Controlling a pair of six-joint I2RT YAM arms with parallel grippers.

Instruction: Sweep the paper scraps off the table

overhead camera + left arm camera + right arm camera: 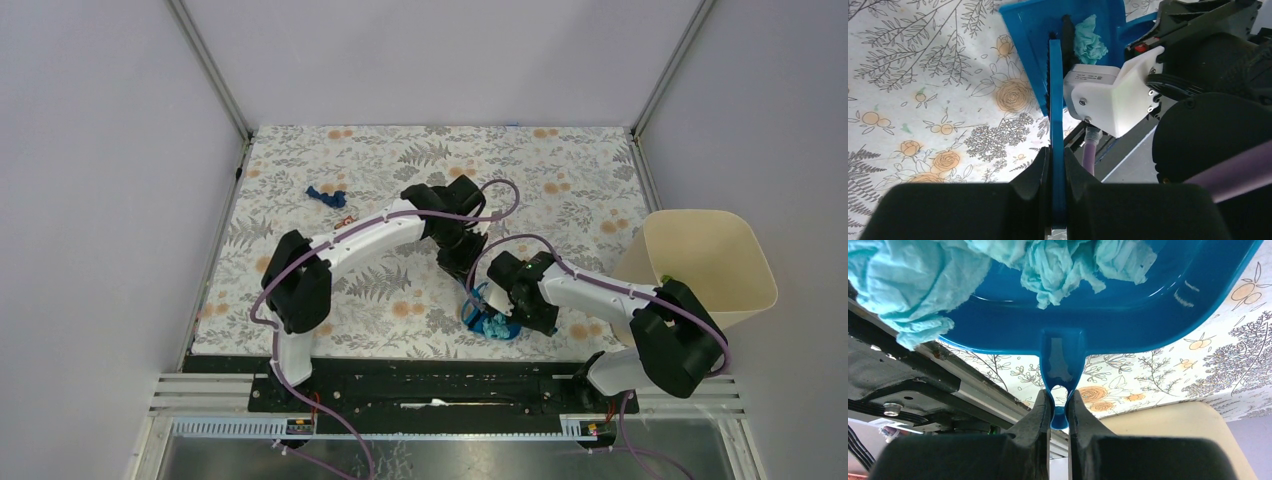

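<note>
My left gripper is shut on the thin blue handle of a brush, whose dark bristles reach into the blue dustpan. My right gripper is shut on the dustpan's looped handle. Light cyan paper scraps lie crumpled in the dustpan; one cyan wad shows beside the bristles. In the top view the dustpan sits near the table's front edge, between my left gripper and right gripper. A dark blue paper scrap lies on the table, far left of both grippers.
A cream bin stands off the table's right edge, with something small and green at its rim. The bin's rim also shows to the right of the dustpan. The black base rail runs along the near edge.
</note>
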